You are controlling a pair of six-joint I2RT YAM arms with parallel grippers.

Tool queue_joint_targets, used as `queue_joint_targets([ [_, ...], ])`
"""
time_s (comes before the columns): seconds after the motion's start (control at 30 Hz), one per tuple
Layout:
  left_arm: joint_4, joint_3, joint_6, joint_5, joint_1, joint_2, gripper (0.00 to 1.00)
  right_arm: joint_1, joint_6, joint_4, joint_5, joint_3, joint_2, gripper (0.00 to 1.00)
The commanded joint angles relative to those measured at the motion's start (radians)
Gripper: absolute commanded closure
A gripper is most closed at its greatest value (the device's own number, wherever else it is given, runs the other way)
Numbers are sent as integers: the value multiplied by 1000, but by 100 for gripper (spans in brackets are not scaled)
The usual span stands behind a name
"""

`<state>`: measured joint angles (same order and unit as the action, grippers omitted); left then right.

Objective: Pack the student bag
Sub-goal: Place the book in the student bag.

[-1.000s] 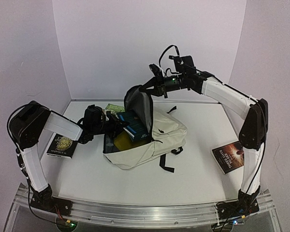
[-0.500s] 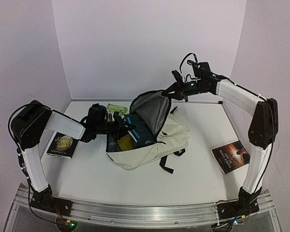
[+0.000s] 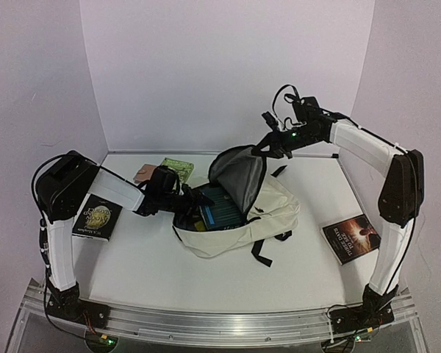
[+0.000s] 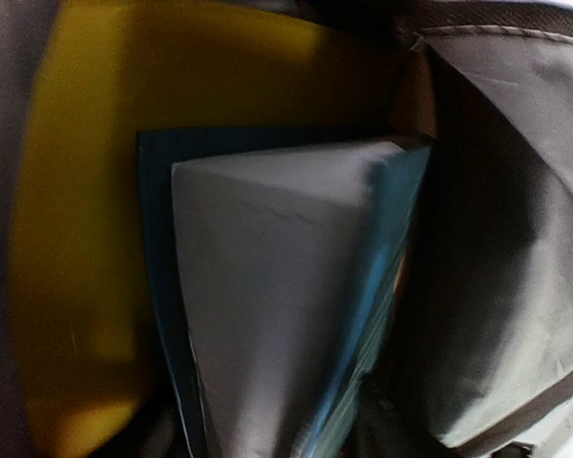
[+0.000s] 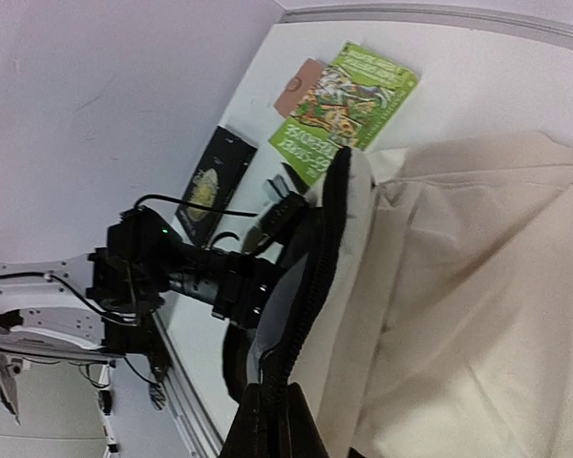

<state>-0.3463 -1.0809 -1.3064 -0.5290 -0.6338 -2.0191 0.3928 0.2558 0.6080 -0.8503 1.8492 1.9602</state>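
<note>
Now that the blue book (image 3: 222,214) has sunk from standing proud of the opening to lying low inside the student bag (image 3: 275,209), it looks as good as packed, resting against a yellow thing (image 4: 76,219) already in there. The left gripper (image 3: 182,197) has pushed deeper into the mouth. Neither view shows its fingers, so I cannot tell whether it has released the book or still grasps it. The right gripper (image 3: 270,145) stays clenched on the black zipper edge of the flap (image 3: 239,173), holding it up and open. The bag lies mid-table (image 3: 132,272), slid slightly right. It is cream, soft and slumped, with grey lining showing and black straps trailing. Outside it wait a black book (image 3: 95,218) at left, a green book (image 3: 176,168) far and a dark book (image 3: 350,237) at right.
</note>
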Motion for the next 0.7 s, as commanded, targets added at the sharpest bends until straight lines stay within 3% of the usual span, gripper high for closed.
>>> queue_joint_targets([
  [0.0, 294, -119, 128, 112, 6, 76, 28, -84, -212, 174, 223, 0, -76, 100],
  [0.1, 405, -156, 175, 150, 6, 98, 15, -103, -307, 190, 397, -95, -89, 100],
  [0.2, 457, -182, 204, 150, 6, 96, 7, -106, -367, 191, 460, -171, -53, 100],
  [0.4, 484, -201, 225, 136, 6, 95, 5, -106, -424, 174, 476, -175, 99, 100],
  [0.67, 563, -259, 279, 162, 38, 112, 5, -104, -406, 150, 471, 62, 313, 100],
])
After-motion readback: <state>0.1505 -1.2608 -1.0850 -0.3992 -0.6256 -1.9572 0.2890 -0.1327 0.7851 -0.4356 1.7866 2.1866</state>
